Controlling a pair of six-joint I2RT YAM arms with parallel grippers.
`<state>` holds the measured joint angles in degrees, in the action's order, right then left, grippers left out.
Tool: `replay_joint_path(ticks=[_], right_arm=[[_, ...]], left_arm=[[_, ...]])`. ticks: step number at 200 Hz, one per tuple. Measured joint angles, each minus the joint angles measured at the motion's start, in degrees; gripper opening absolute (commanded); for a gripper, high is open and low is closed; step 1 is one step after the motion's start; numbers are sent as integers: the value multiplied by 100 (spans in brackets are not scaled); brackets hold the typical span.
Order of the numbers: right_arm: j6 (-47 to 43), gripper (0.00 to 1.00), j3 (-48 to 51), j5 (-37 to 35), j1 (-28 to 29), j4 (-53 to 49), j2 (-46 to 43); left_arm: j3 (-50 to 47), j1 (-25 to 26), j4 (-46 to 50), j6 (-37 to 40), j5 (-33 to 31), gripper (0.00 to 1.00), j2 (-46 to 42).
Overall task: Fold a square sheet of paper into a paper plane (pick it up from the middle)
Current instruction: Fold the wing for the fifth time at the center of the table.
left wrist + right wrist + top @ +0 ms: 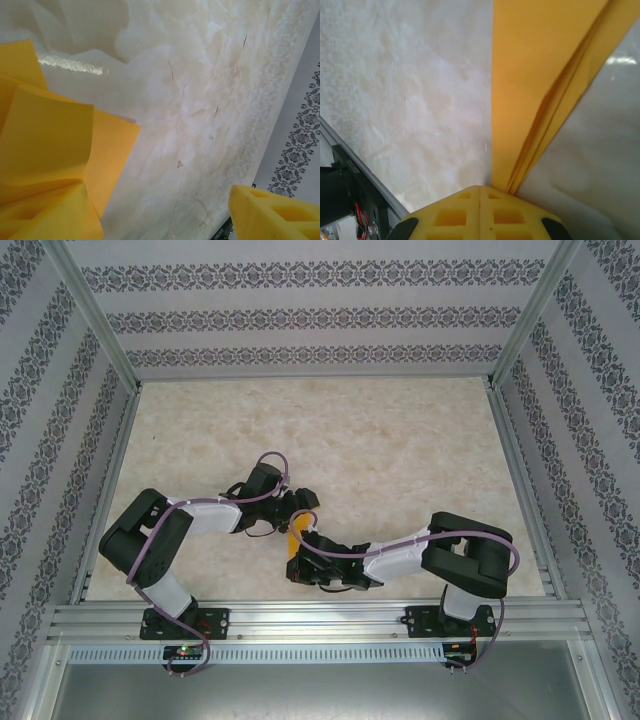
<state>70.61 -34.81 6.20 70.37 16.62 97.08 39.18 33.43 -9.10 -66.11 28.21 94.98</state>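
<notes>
Paper plane [540,75], half-folded, sits at the tip of my closed right hand [480,192] over the tabletop [410,100], near the arm bases. Beyond it my left hand [160,210] gapes, one finger against a flap. I'd close left squarely on that flap, with the right pressing firmly.

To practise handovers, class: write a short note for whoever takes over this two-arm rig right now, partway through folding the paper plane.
Right gripper: shut, its tip against the folded sheet of paper at one end.
Left gripper: open, holding nothing. The paper sits close to one of its fingers; contact is unclear.
Paper: between the two grippers, over the near middle of the table.
Done: the sheet is creased into several layers.
Left: no finished dart shape is visible yet, so probably more folds.
</notes>
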Motion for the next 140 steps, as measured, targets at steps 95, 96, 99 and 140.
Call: replay_joint_path(ticks=[95, 96, 99, 140], right_arm=[[-184, 10, 417, -118, -153, -697, -1423], [-188, 11, 417, -120, -162, -693, -1438], [-208, 11, 413, -131, -201, -671, -1502], [-308, 12, -46, -267, -514, -463, -1102]], left_arm=[[44, -2, 39, 7, -177, 76, 2], [44, -2, 39, 7, -177, 76, 2], [44, -2, 39, 7, -177, 76, 2], [48, -2, 39, 7, -175, 76, 7]])
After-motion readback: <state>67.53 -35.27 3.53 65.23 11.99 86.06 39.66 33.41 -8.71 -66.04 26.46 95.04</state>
